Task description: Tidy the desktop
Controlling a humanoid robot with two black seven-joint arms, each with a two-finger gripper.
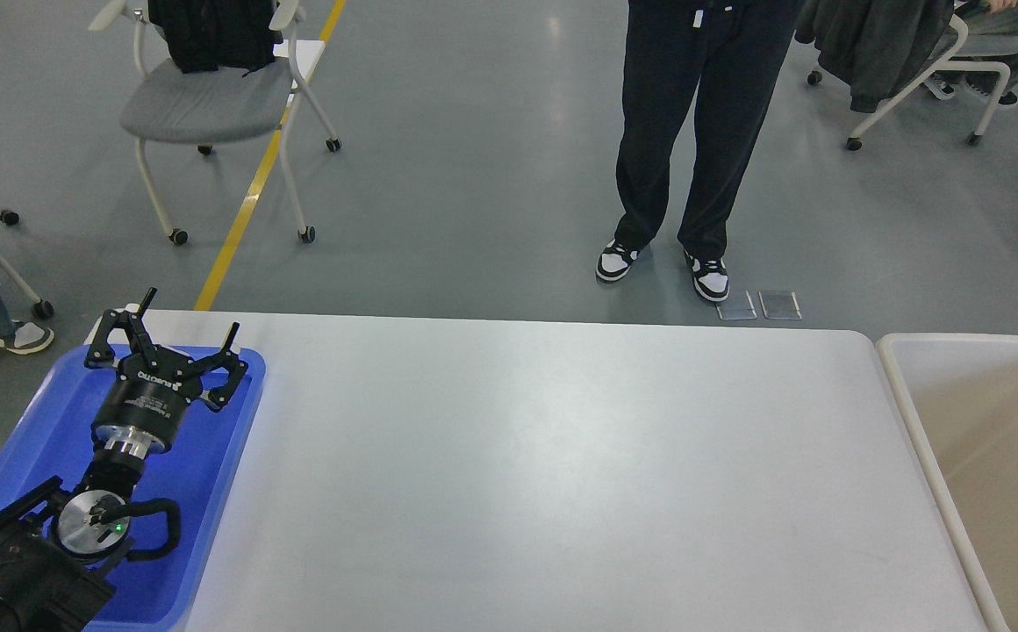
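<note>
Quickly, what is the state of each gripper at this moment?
Left gripper: open, fingers spread, holding nothing, above the blue tray.
Right gripper: not in view.

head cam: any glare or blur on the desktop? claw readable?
Head view: soft overhead glare forms a pale sheen across the middle of the desktop, not blown out; floor shows similar reflections. Focus is sharp throughout, no motion blur. Left claw is crisp against the blue tray, fingers spread open. Mild wide-angle bowing along the table's far edge. Right claw not in view.
</note>
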